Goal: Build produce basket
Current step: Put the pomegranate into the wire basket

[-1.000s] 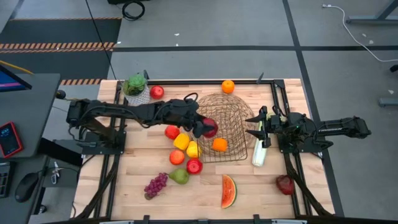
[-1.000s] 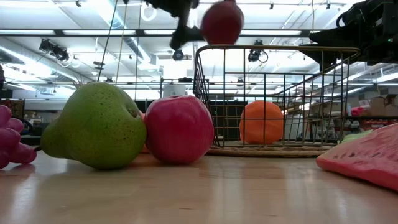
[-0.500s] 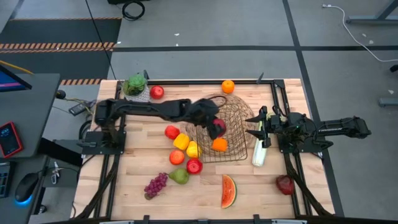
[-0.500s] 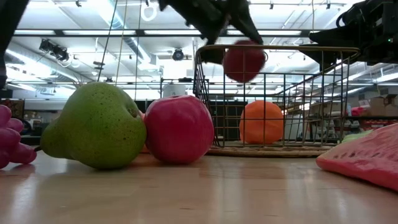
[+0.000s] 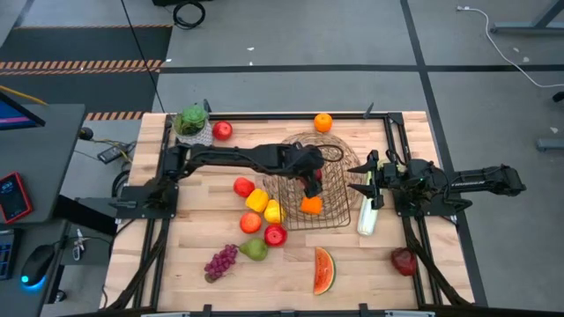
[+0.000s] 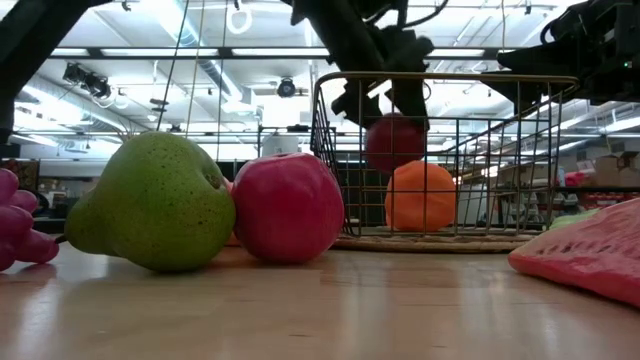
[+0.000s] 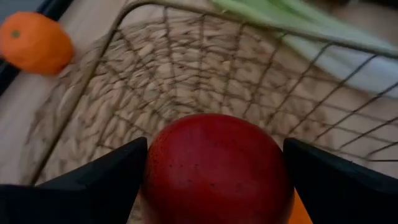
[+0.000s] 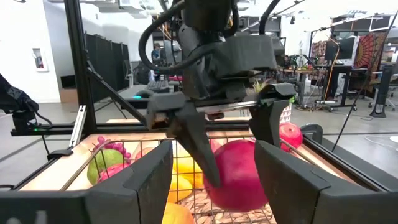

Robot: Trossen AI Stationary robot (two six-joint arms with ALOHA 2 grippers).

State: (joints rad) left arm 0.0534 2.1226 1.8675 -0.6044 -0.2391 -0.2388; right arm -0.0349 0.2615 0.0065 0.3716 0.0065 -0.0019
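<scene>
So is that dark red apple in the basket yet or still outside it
In, but not set down: left gripper holds the red apple below the basket rim, above the orange.

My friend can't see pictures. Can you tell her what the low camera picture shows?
The left gripper reaches down into the wire basket, holding a red apple just above an orange. In front of the basket, a green pear and another red apple sit side by side on the table, with a watermelon slice at the right edge.

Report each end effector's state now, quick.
Left end effector: closed on the red apple, inside the basket.
Right end effector: part open, empty, waiting beside the basket.
</scene>
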